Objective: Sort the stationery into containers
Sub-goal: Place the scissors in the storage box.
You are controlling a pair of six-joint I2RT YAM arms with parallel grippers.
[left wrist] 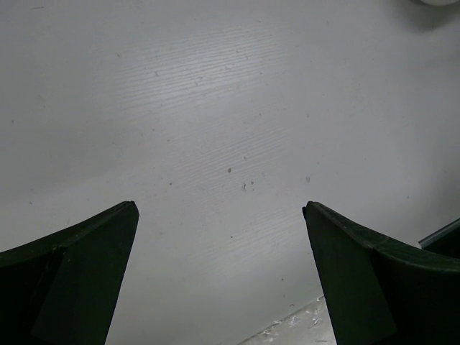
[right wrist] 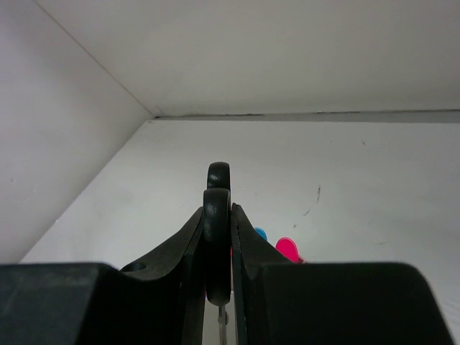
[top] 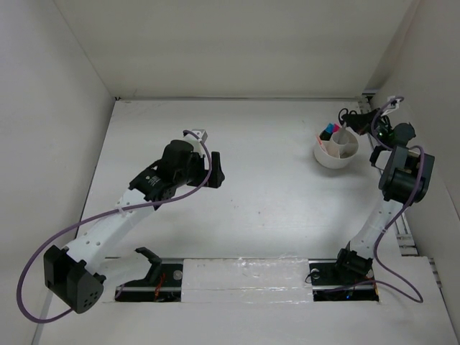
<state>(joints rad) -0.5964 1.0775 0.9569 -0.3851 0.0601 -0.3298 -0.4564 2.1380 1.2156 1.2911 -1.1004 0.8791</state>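
Note:
The white bowl (top: 332,157) stands at the back right of the table, with the white cup (top: 345,142) inside it. The pink-capped marker (top: 333,132) and blue-capped marker (top: 325,130) stand in there; their caps also show in the right wrist view, pink (right wrist: 287,249) and blue (right wrist: 260,233). My right gripper (top: 357,121) is shut on the black-handled scissors (right wrist: 218,215) and holds them just above the cup, handles up and blades pointing down. My left gripper (top: 215,172) is open and empty over bare table (left wrist: 230,144). The pens show at the left side of the bowl; the eraser and tan piece are not visible.
The table is enclosed by white walls at the back and both sides. The back right corner (top: 366,97) lies close behind the bowl. Cables run along the right edge (top: 402,230). A taped strip (top: 244,277) lies along the near edge.

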